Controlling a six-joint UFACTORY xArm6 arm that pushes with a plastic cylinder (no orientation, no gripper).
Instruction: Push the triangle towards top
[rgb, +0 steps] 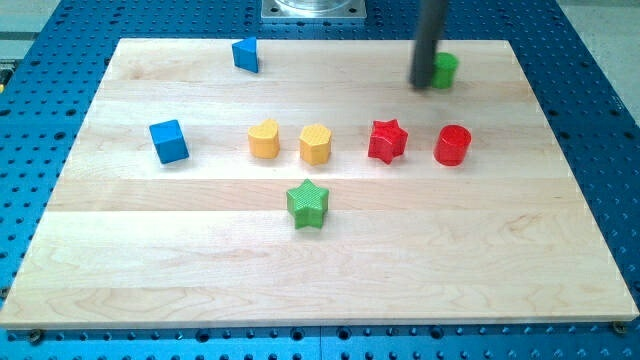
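Observation:
The blue triangle (246, 54) sits near the board's top edge, left of centre. My tip (423, 84) is at the upper right, far to the right of the triangle, touching or just left of a green block (445, 69) that the rod partly hides.
On the wooden board (320, 260): a blue cube (169, 141) at the left, a yellow heart-like block (264, 139), a yellow hexagon (315, 143), a red star (387, 140), a red cylinder (452, 145) and a green star (307, 203). The arm's metal base (313, 9) is at the view's top.

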